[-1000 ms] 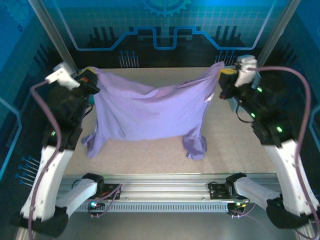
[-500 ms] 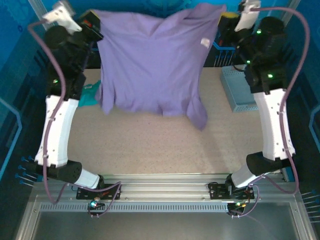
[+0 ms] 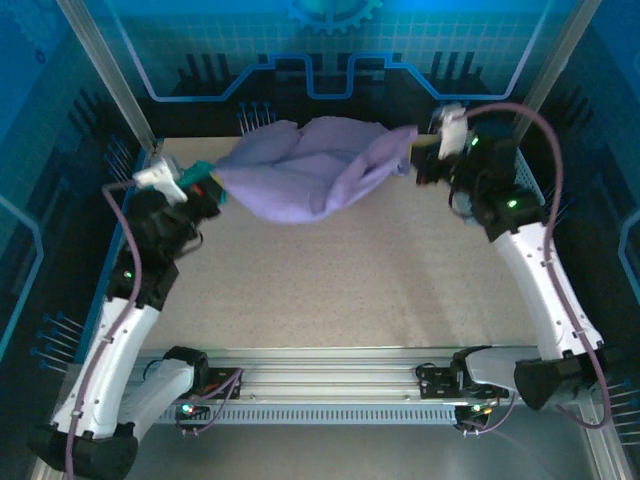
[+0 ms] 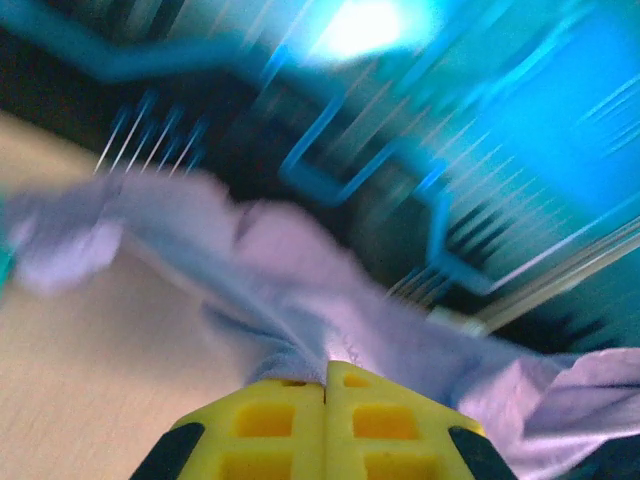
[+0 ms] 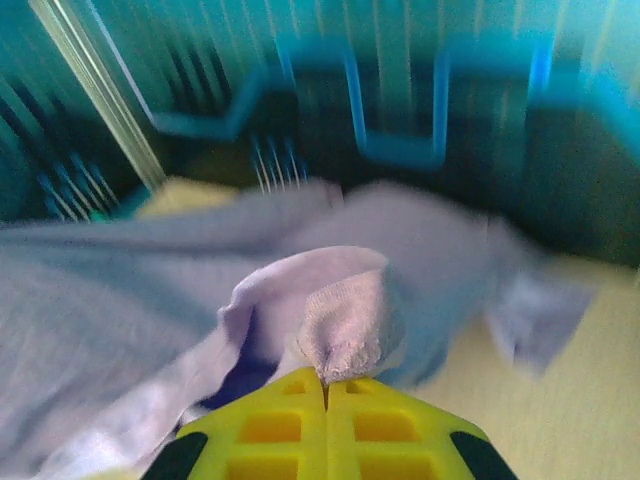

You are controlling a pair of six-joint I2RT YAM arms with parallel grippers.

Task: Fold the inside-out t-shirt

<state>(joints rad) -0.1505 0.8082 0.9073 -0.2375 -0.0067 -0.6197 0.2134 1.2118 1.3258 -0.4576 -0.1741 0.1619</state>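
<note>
The left gripper (image 4: 325,365) and right gripper (image 5: 323,378) are each clamping shut on the inside-out t-shirt (image 3: 310,170), which is sagging bunched between them over the far side of the tabletop (image 3: 330,270). Pulling it taut before laying it flat is looking wise

one purple t-shirt (image 3: 310,175), one scrap of teal cloth (image 3: 197,169), two arms, so two grippers, left gripper (image 3: 214,188) and right gripper (image 3: 420,166), one table (image 3: 330,280)

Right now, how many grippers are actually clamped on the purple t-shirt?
2. The left gripper is shut on the left end of the t-shirt, the right gripper on its right end; the cloth is bunched between them.
</note>
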